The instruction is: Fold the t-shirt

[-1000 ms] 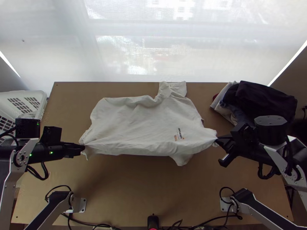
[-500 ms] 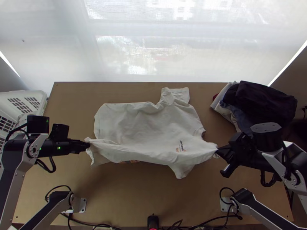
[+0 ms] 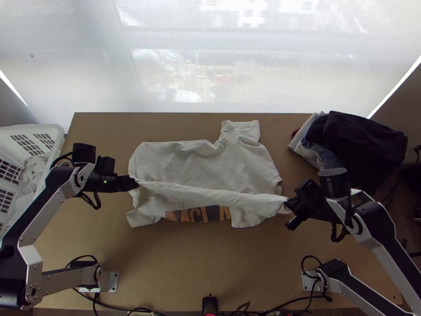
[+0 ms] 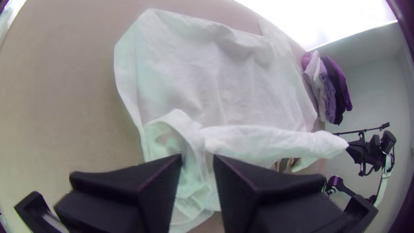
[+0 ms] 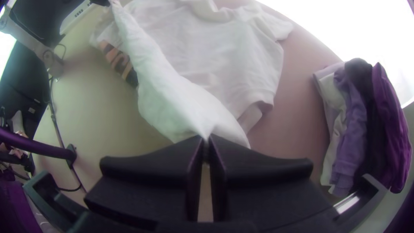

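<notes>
Wooden tabletop (image 3: 179, 263) under a pale, bright backdrop; pile of clothes (image 3: 363, 142) taken as landmark. T-shirt (image 3: 200, 163) lies left of the pile, partly spread, a bunched band (image 3: 210, 196) along its near part, long axis running roughly toward the pile's near side. Right gripper (image 5: 206, 138) is at the band's pile-side end, fingers pressed together on a pinch of cloth. Left gripper (image 4: 197, 159) is at the end away from the pile, fingers parted, cloth visible between, no grip evident. Judgement: I need a left pinch in line with that axis before moving the band, or it would skew.
</notes>
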`<action>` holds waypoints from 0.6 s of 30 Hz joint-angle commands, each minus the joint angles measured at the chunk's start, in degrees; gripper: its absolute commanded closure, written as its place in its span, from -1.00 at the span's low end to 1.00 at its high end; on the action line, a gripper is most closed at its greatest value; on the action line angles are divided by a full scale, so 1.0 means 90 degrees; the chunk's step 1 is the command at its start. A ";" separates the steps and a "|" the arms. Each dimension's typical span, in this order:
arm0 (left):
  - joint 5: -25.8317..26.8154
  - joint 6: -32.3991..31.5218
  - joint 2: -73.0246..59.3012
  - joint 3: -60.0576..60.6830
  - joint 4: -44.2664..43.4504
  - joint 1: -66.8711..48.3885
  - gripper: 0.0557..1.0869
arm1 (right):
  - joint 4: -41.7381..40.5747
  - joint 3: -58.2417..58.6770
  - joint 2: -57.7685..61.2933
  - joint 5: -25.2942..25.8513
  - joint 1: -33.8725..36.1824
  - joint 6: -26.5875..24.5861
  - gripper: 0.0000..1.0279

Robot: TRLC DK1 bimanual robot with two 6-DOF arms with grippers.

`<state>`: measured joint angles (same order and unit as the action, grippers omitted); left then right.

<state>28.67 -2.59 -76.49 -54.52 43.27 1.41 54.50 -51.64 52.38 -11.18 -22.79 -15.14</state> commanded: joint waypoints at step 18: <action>-0.1466 0.0415 0.1692 0.0335 0.1003 -0.1143 -0.54 | -0.0626 0.0337 0.0264 -0.0018 0.0383 0.0031 0.95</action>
<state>23.51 -2.39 -68.36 -53.43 49.08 -5.61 49.25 -48.51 54.65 -11.25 -19.46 -15.42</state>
